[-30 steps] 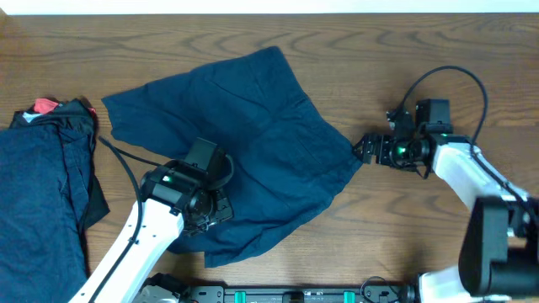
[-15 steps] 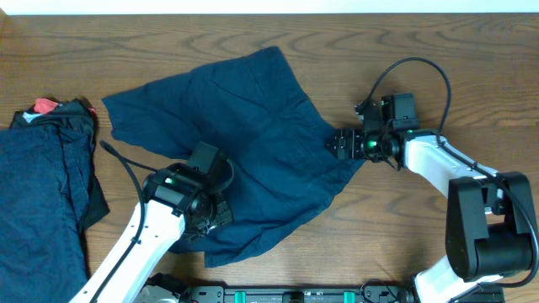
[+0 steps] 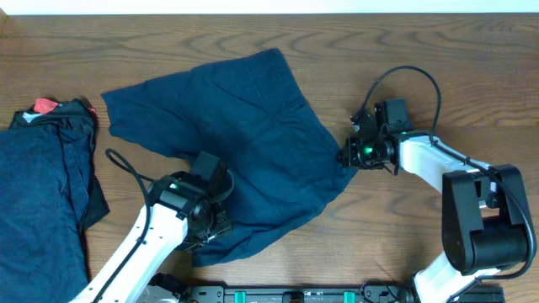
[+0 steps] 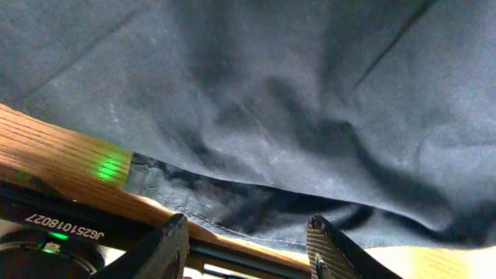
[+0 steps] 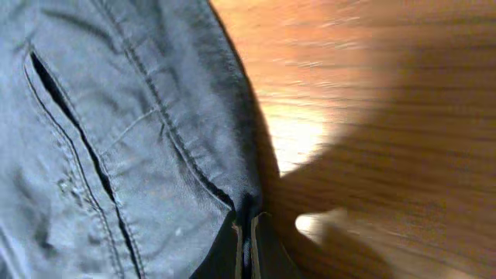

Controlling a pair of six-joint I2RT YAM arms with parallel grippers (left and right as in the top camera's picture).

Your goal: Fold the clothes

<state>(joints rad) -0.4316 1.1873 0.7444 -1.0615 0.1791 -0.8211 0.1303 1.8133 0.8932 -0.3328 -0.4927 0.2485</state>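
Observation:
A large wrinkled navy garment, one of the clothes, lies spread across the middle of the table. My right gripper is at its right corner. In the right wrist view the jaws are shut, with the seamed edge of the fabric pinched between them. My left gripper rests over the garment's front edge. Its fingers stand apart, and the hem lies just beyond them, not gripped. More dark clothes are piled at the left, with a red piece on top.
Bare wood table stretches to the right of and behind the garment. A black rail runs along the front edge. A black cable loops from the left arm between the two heaps.
My right gripper moved left onto the garment's right corner and closed on the fabric edge. The left arm slid slightly toward the front edge, jaws unchanged.

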